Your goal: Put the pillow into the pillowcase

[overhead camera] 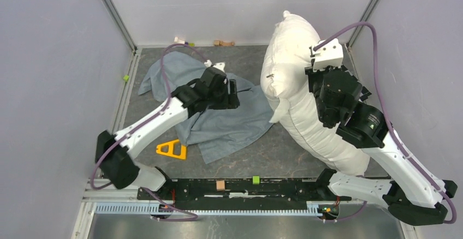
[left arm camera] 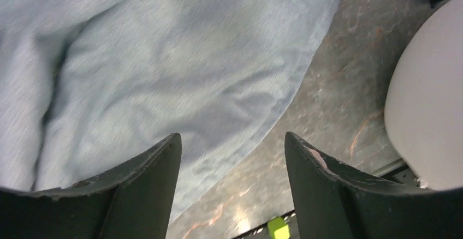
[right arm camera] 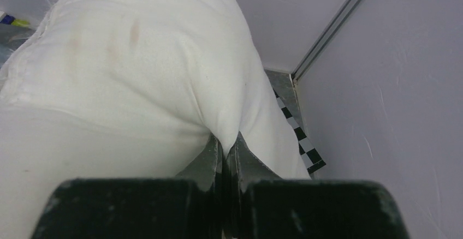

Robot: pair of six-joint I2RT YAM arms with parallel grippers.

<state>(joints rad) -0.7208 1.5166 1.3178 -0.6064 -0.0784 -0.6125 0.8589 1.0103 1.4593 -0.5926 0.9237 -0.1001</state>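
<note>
The plump white pillow [overhead camera: 295,86] stands tilted on the right side of the table, its top near the back wall. My right gripper [right arm camera: 225,141] is shut on a pinched fold of the pillow [right arm camera: 136,86]. The wrinkled blue-grey pillowcase [overhead camera: 229,121] lies spread flat at centre left. My left gripper [overhead camera: 233,93] hovers over the cloth near its right part, with its jaws wide apart and nothing between them. In the left wrist view the left gripper [left arm camera: 232,141] frames the pillowcase [left arm camera: 153,70] edge and the bare tabletop beside it.
An orange triangular piece [overhead camera: 171,149] lies near the pillowcase's front left. Small bits sit by the back wall [overhead camera: 224,43] and on the front rail, among them a green cube [overhead camera: 255,180]. A checkered board [right arm camera: 303,143] shows behind the pillow. Grey walls close in on three sides.
</note>
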